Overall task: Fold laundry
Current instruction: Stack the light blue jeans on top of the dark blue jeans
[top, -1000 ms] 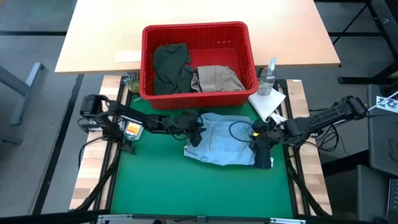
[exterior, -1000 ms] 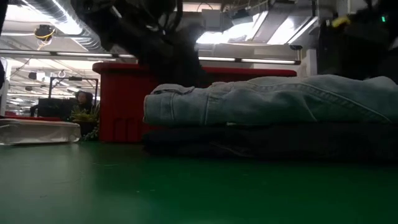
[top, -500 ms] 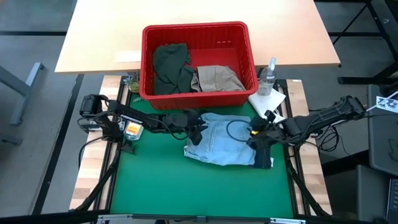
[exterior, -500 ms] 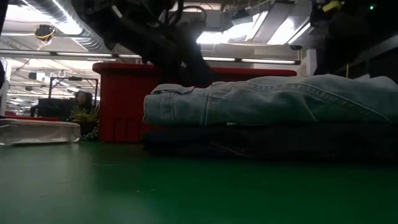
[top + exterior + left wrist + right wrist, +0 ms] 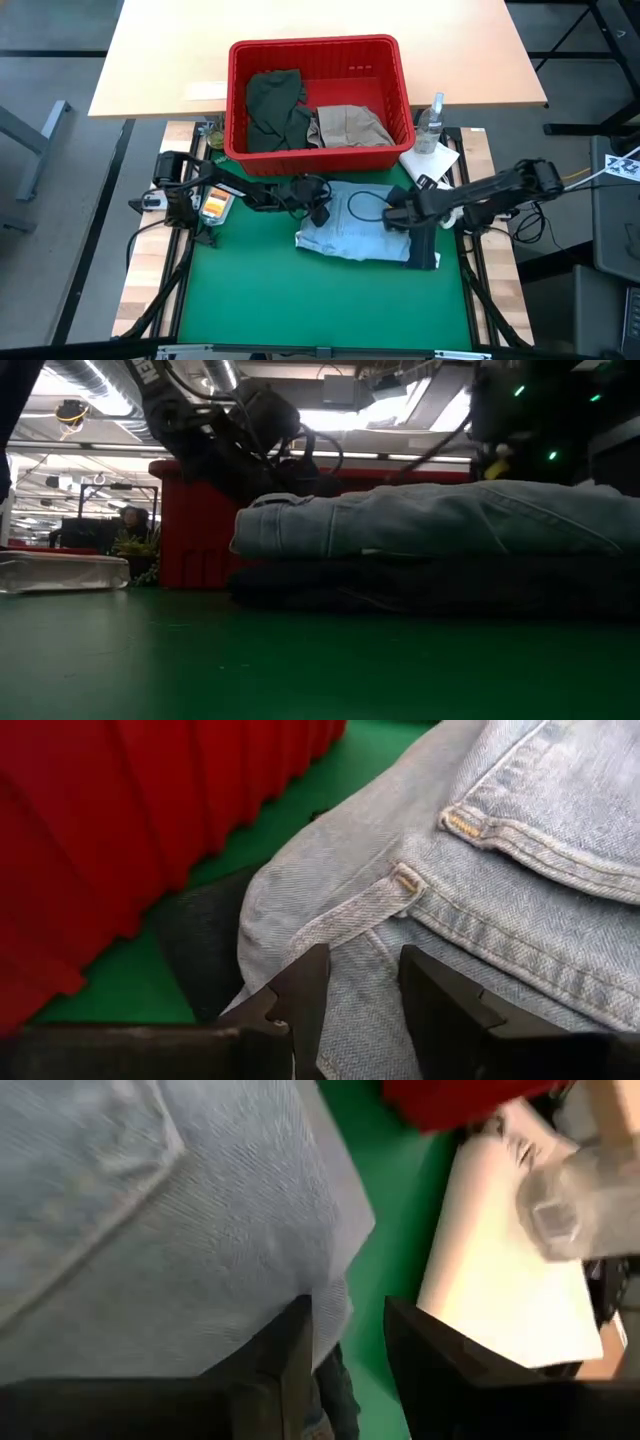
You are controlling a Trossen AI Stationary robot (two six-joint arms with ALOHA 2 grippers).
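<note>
Folded light blue denim (image 5: 350, 235) lies on top of the dark navy jeans (image 5: 425, 255) on the green mat (image 5: 250, 290). In the low view the denim (image 5: 430, 520) rests flat on the navy jeans (image 5: 420, 585). My left gripper (image 5: 322, 208) is open at the denim's far left corner. Its fingertips (image 5: 365, 995) straddle the waistband by a belt loop (image 5: 405, 880). My right gripper (image 5: 392, 216) is open over the denim's right part, at a side edge (image 5: 335, 1250). A dark olive piece (image 5: 272, 105) and a beige khaki piece (image 5: 348, 125) lie in the red basket (image 5: 320, 46). My left gripper slants down from the table's left onto the denim's waistband corner (image 5: 350, 935). I cannot tell whether its fingers touch the cloth. My right gripper points steeply down at the denim's right edge (image 5: 325, 1295), and whether it touches the cloth cannot be told either.
The red basket stands just beyond the denim at the mat's far edge. A small white cloth (image 5: 430, 165) and a clear spray bottle (image 5: 432, 122) sit at the far right, close to my right arm. Bare green mat lies toward the near edge.
My left gripper has reached toward the table's right and sunk onto the denim's far left corner. My right gripper has gone toward the table's left, over the denim, sinking and tipping more steeply downward. The stacked denim and jeans stay where they were.
</note>
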